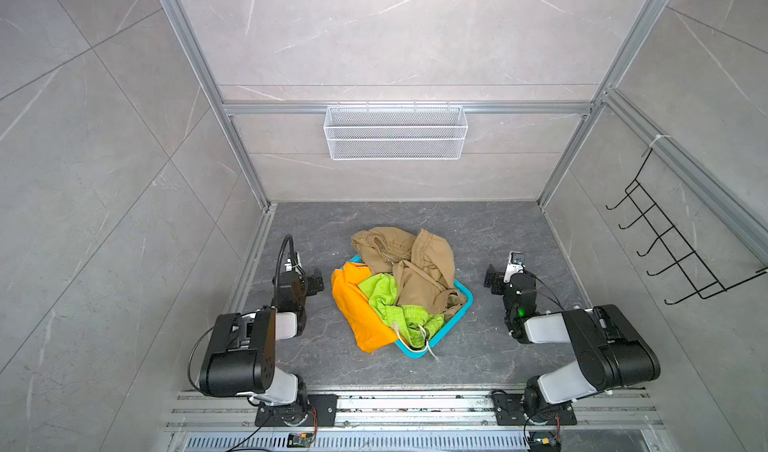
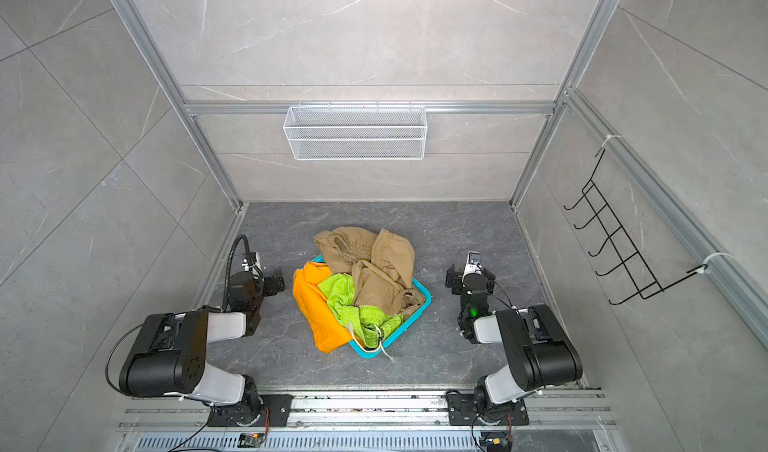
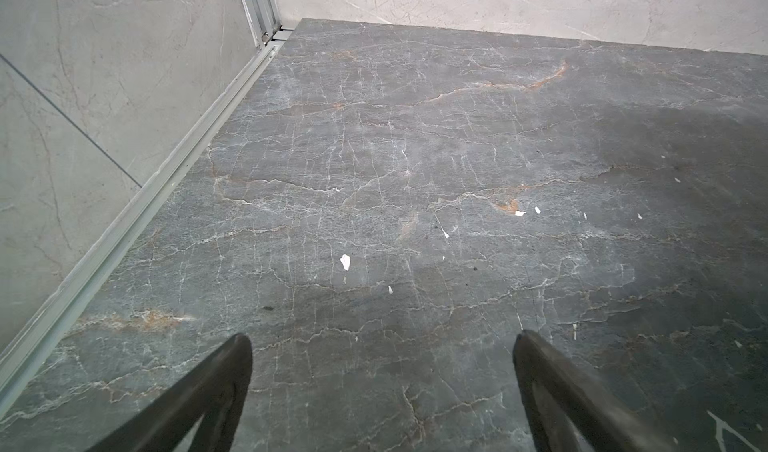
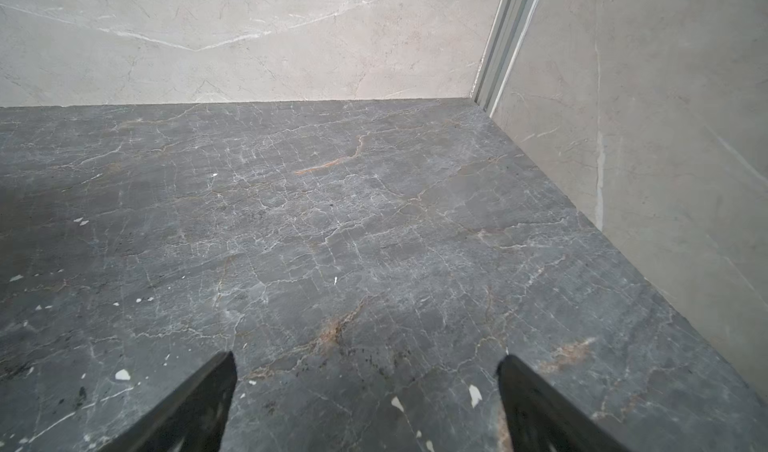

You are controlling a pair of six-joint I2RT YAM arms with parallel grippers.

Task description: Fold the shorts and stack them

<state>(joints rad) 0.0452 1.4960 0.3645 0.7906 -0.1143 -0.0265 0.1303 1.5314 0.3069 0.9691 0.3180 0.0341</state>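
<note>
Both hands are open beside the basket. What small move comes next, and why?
Probably reach the right hand toward the khaki shorts: they lie topmost, spilling over the far rim of the teal basket, nearest that hand; nothing is folded yet.

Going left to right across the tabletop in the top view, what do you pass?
left gripper → orange shorts → lime green shorts → right gripper. The khaki shorts and teal basket overlap the others, so they are left out.
</note>
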